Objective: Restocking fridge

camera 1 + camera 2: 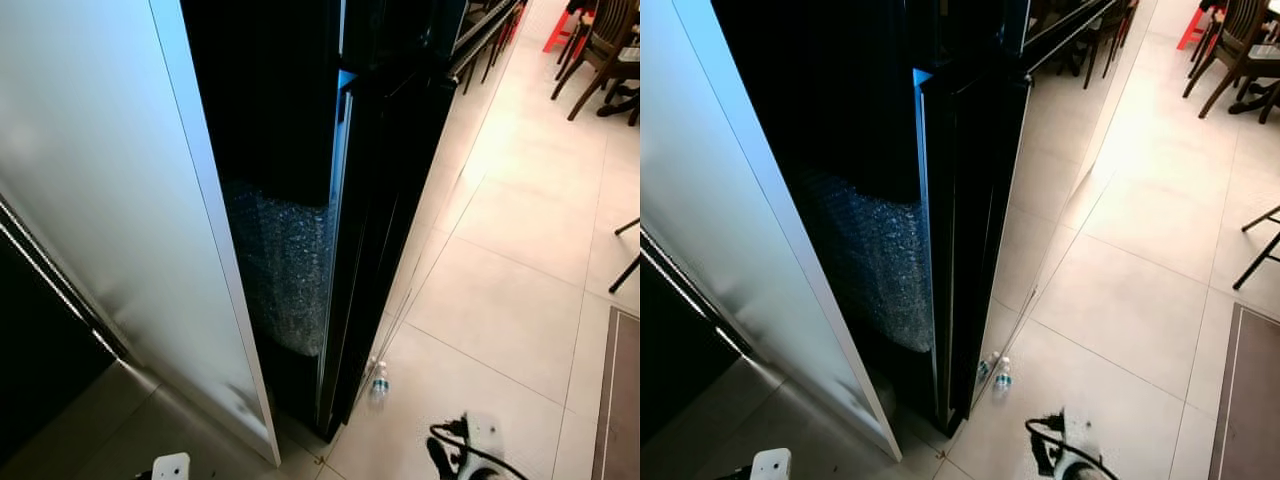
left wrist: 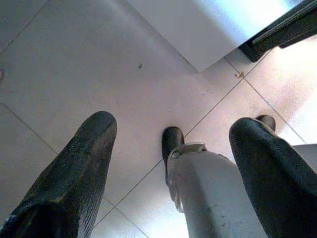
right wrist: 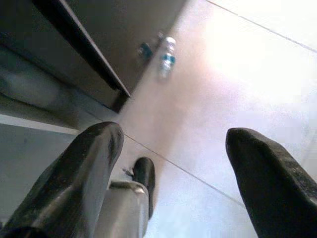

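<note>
Both hands hang spread wide and empty over the tiled floor [image 1: 500,300]: left hand [image 2: 173,163], right hand [image 3: 173,163]. From the right hand, a small water bottle [image 1: 1003,374] stands on the tiles at about 12 o'clock, just beside the dark fridge [image 1: 390,200]. How much restocking remains cannot be judged.

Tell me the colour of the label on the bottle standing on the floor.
Blue-green, on the bottle, clearest in the right wrist view.
</note>
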### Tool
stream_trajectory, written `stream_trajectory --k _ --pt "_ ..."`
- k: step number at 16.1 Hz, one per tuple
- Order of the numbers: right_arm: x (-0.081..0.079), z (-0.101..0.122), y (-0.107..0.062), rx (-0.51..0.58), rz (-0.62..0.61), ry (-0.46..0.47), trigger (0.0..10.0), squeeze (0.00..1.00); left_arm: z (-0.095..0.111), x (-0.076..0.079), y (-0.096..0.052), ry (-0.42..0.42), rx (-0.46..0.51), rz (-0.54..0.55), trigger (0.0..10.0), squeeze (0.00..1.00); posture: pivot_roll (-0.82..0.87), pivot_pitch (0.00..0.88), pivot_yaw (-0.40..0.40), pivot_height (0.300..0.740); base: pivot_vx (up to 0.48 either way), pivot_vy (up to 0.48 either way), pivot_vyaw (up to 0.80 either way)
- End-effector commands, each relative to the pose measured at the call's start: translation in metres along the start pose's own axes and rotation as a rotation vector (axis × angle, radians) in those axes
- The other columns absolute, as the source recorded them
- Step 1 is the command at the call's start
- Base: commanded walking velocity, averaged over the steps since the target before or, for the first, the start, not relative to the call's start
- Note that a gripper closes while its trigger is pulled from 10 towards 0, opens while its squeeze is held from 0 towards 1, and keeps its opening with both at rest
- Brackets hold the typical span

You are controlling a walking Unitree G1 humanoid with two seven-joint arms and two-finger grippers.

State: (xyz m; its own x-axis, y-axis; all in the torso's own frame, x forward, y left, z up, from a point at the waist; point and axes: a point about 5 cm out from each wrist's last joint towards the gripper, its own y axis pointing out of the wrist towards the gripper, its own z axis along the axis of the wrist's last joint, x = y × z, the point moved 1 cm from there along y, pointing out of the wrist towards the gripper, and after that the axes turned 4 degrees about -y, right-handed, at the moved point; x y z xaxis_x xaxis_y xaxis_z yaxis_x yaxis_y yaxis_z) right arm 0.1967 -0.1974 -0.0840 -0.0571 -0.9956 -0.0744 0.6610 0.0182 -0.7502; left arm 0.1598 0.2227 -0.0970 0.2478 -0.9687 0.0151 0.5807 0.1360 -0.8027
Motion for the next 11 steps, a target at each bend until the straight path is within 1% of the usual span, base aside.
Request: stream_trajectory --k 1,2,4,7,8,11 --pt "0.001 -0.006 -0.001 -0.014 -0.024 0.032 10.0 0.0 -0.006 -0.003 -0.002 0.024 -0.021 -0.001 10.0 0.0 -0.09 0.074 -0.025 0.74 0.0 0.0 0.0" --pt "0.002 -0.015 -0.004 -0.046 -0.04 0.044 10.0 0.0 -0.004 -0.002 -0.001 0.034 -0.016 -0.006 10.0 0.0 -0.09 0.071 -0.022 0.74 0.0 0.0 0.0" --pt "-0.001 -0.023 -0.005 -0.073 0.0 0.033 10.0 0.0 0.001 0.003 0.0 0.061 0.0 -0.021 10.0 0.0 -0.09 0.068 -0.014 0.74 0.0 0.0 0.0" --pt "-0.001 -0.025 -0.006 -0.077 -0.006 0.033 10.0 0.0 -0.003 -0.003 -0.001 0.067 -0.027 -0.012 10.0 0.0 -0.1 0.062 -0.008 0.74 0.0 0.0 0.0" --pt "-0.004 -0.025 -0.005 -0.074 -0.006 0.031 10.0 0.0 -0.003 -0.003 -0.001 0.044 -0.03 -0.012 10.0 0.0 -0.1 0.055 -0.007 0.74 0.0 0.0 0.0" --pt "-0.005 -0.026 -0.006 -0.074 -0.001 0.032 10.0 0.0 0.0 0.0 0.0 0.04 -0.019 -0.015 10.0 0.0 -0.09 0.043 -0.017 0.74 0.0 0.0 0.0"
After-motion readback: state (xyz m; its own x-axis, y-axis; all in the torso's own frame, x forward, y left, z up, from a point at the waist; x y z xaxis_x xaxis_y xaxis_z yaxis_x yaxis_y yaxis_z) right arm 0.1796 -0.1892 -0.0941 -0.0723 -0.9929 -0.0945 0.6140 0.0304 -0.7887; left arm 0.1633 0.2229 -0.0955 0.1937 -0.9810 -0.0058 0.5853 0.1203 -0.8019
